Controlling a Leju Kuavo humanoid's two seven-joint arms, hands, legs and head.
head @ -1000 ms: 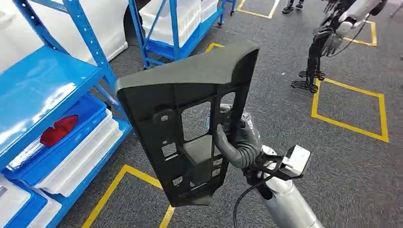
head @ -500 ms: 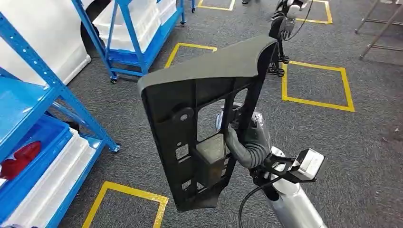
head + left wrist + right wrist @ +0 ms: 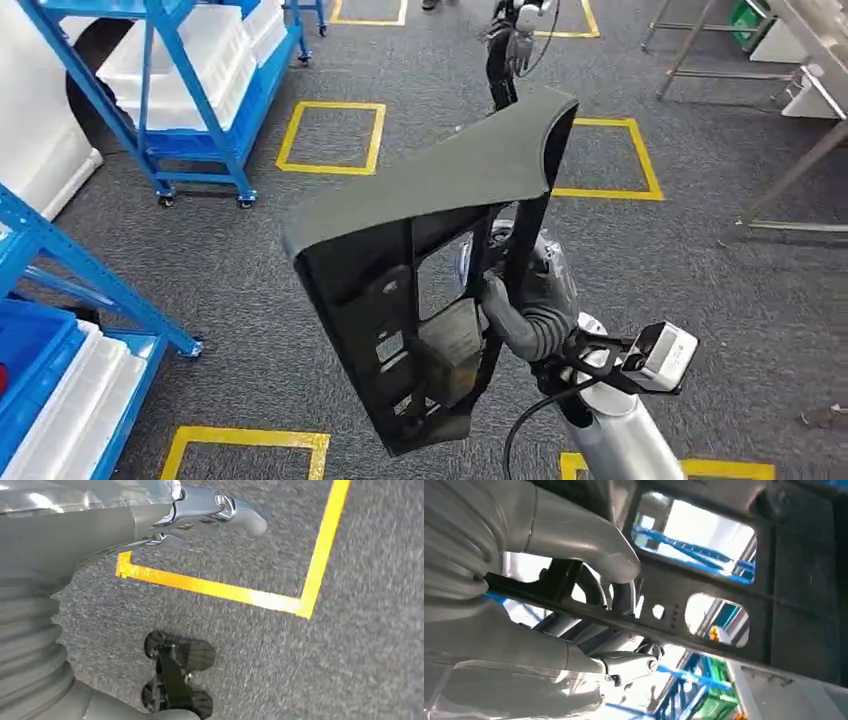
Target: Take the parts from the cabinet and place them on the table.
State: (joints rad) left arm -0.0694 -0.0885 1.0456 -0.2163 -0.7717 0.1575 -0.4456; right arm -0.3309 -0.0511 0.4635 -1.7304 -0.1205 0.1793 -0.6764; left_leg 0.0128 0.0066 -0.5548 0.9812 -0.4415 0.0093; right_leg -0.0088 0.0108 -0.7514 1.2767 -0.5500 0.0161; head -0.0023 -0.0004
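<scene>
While the view has swung away from the blue cabinet since a second ago, the right hand keeps its fingers clamped through the black part. Yellow floor squares and metal table legs lie beyond the fingers; whether the left hand's fingers are apart, I cannot tell.

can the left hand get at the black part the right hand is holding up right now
Probably not as it stands. The left hand hangs low over the carpet, holding nothing, while the right hand grips the black part up in front. Nothing blocks it; the arm would have to lift first.
</scene>
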